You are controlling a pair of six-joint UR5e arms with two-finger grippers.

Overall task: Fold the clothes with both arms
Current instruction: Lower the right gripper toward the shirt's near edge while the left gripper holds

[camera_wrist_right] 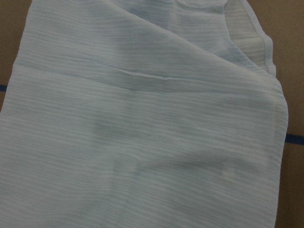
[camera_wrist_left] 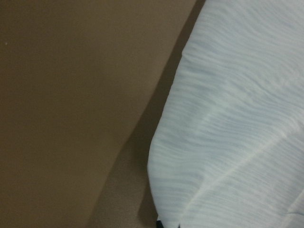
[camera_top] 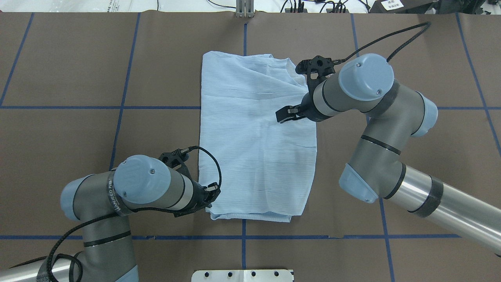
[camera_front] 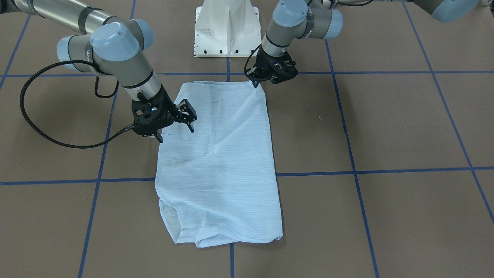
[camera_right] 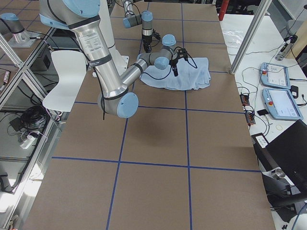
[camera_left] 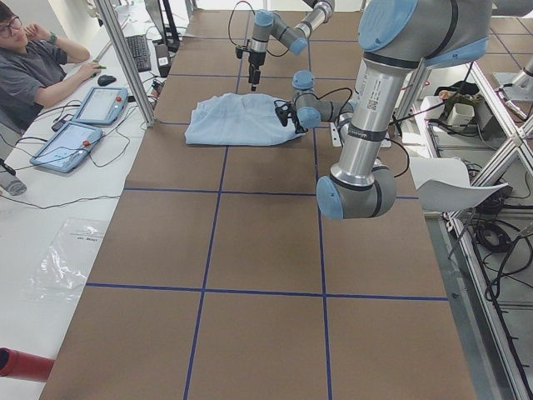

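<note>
A thin, pale-blue, finely striped crinkly shirt [camera_front: 220, 162] lies folded into a long rectangle on the matte brown table [camera_front: 386, 127] (gridded with blue tape). The black left gripper [camera_front: 255, 82] pinches its near-robot corner. The black right gripper [camera_front: 188, 119] hovers over the opposite edge, and its jaws stand wide open.

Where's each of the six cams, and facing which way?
Front-facing: across table, facing white base; right arm, left arm, shirt.
Overhead: behind robot, looking down; both arms.
Exterior left: table's left end; left arm nearest.
Exterior right: opposite end; right arm nearest.
Left wrist: down at shirt edge, table.
Right wrist: shirt, table.
Shared: shirt.
</note>
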